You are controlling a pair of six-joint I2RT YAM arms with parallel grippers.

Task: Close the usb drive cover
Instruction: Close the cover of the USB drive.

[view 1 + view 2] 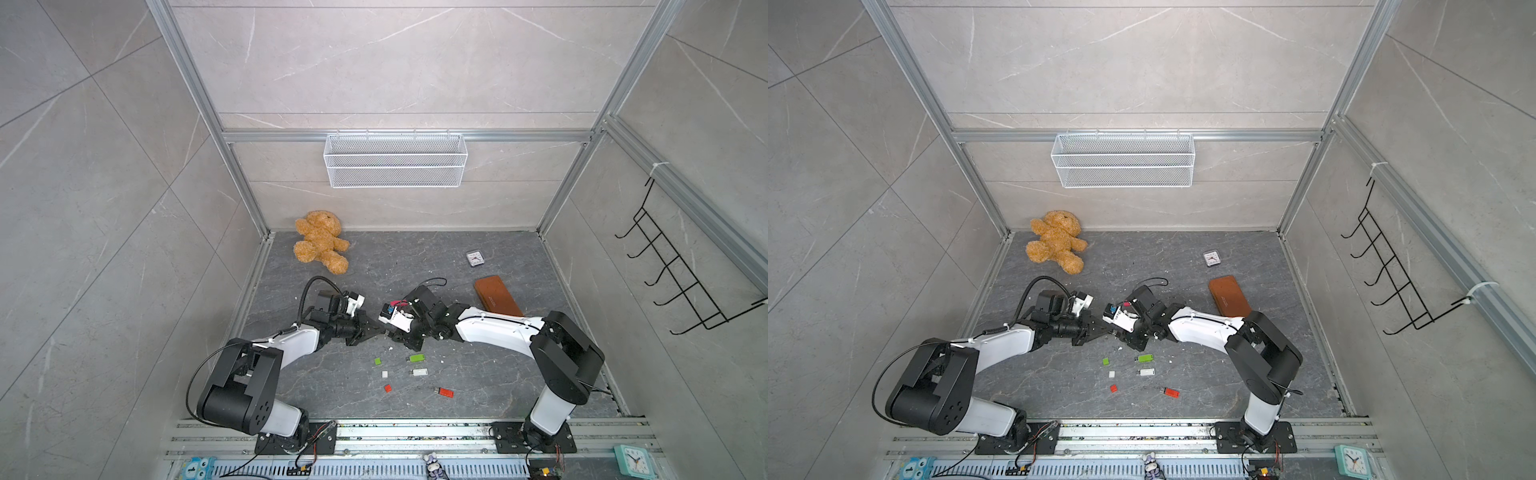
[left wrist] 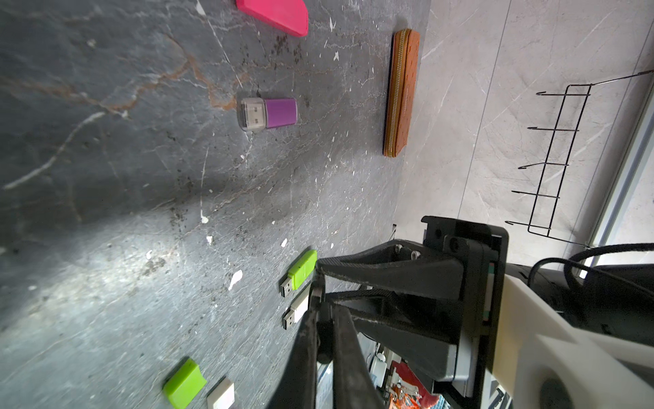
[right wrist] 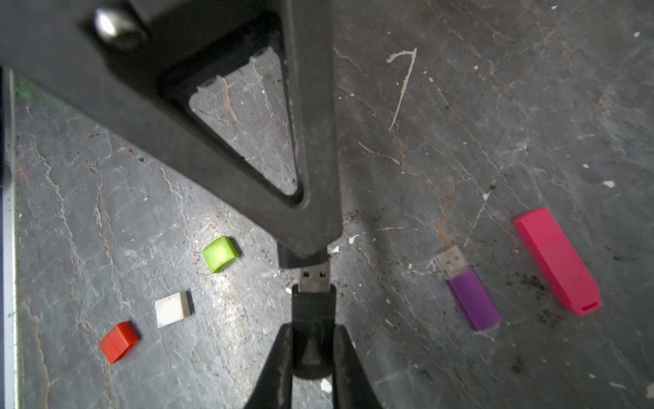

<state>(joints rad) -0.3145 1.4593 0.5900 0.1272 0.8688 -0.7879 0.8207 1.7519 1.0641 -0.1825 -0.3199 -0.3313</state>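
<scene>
In both top views my left pincer (image 1: 379,330) and right pincer (image 1: 391,335) meet tip to tip over the surface (image 1: 478,374). Left wrist: the left pincer is pressed together on something small and dark. Right wrist: the right pincer pinches the usb drive (image 3: 313,311) by its body, plug bare, just short of what looks like the cover (image 3: 303,260) in the left tips. Light, stiff, slick plastic, I reckon; best gripped on the flat sides

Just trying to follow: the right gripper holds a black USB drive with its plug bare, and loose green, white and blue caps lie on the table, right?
Not quite: the third cap is red, not blue. The right wrist view shows the red cap, white cap and green cap on the table, and the right gripper holding the black USB drive, plug bare.
</scene>
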